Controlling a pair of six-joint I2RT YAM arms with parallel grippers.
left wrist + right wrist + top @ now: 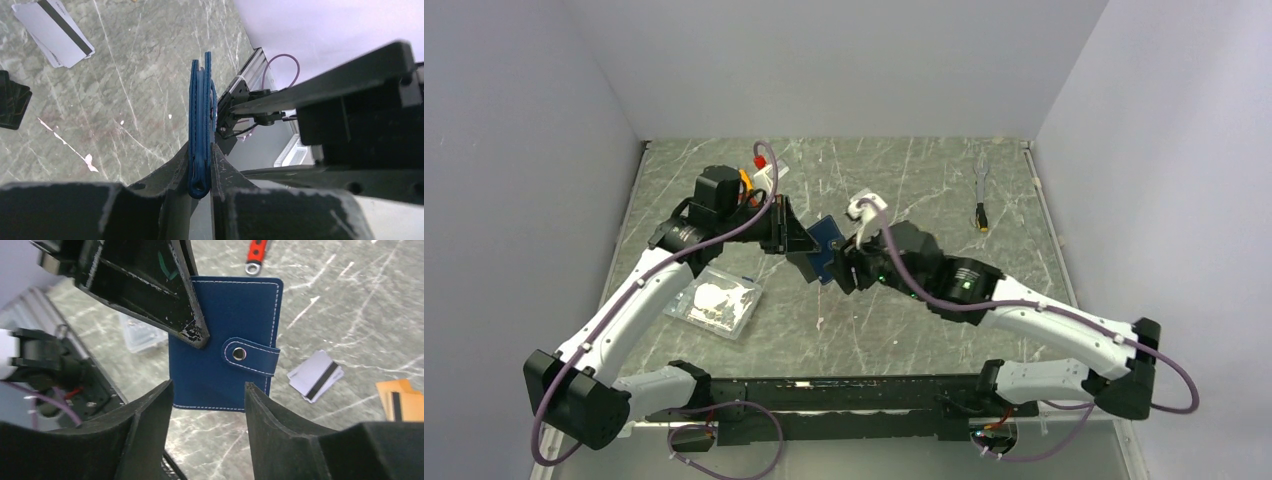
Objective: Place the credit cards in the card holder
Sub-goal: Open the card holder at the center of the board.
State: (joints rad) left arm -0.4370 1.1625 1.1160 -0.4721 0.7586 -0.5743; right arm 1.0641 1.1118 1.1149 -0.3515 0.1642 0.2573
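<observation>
**A:** Progress check. Any cards stowed?

**B:** None that I can see. The small navy-blue leather-look folding card holder (235,305) is closed, with its snap tab buttoned across the front. It hangs on edge above the grey marbled table (904,320), near the middle of the top view.

**A:** Who has it?

**B:** The left gripper (201,160). Its jaws are pressed onto the folded spine, pinching the card holder between them. The right gripper (207,387) is spread, one finger on each side of the holder's lower edge. I cannot tell whether either finger touches the leather.

**A:** Cards?

**B:** On the table.
- In the right wrist view, the thin silver-white card with a black stripe (317,375) lies at about 4 o'clock from the holder. A second pale card seems to lie under it.
- The thin orange-gold card with a black stripe (400,400) is farther out on the same bearing, cut by the frame edge.
- A flat black piece (12,100) at 9 o'clock in the left wrist view may be the plain black card. Not certain.

**A:** Other containers?

**B:** A clear plastic box (716,302) sits at 8 o'clock from the holder in the top view, with small white parts inside. It is not part of the job.

**A:** Remaining?

**B:** My judgement: everything. Unsnap the tab, open the fold, then pick up and pocket each card. The pockets are hidden while the holder is closed.
</observation>
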